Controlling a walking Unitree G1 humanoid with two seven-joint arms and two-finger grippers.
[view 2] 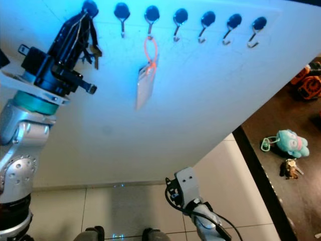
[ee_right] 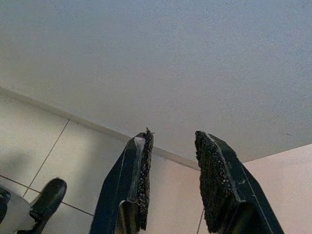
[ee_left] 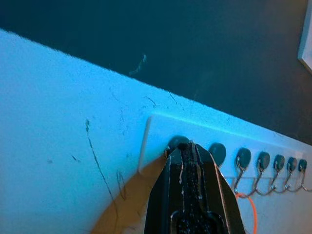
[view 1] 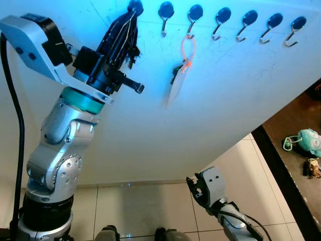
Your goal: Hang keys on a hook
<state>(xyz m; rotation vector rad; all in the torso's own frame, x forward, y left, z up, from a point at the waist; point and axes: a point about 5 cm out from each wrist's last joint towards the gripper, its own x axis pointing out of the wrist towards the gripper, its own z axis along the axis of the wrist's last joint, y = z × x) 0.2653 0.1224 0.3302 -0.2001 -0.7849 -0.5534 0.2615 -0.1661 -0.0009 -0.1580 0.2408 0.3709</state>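
Note:
High on the white wall runs a rail of several black-knobbed hooks (view 1: 218, 22). My left gripper (view 1: 129, 17) is raised to the leftmost hook (view 1: 135, 6), its fingertips at the knob. It is shut on a bunch of keys (view 1: 134, 54), with the thin ring pinched between the fingers (ee_left: 171, 195) and the keys dangling beside them. Whether the ring sits on the hook is hidden by the fingers. An orange loop (view 1: 187, 50) with a white tag (view 1: 175, 88) hangs from the third hook. My right gripper (ee_right: 173, 141) hangs low near the floor, open with nothing in it.
A dark counter (view 1: 286, 150) stands at the right, bearing a teal plush keychain (view 1: 308, 141), a small key bunch (view 1: 314, 168) and an orange-black object (view 2: 308, 83). Pale floor tiles (view 1: 140, 206) lie below the wall.

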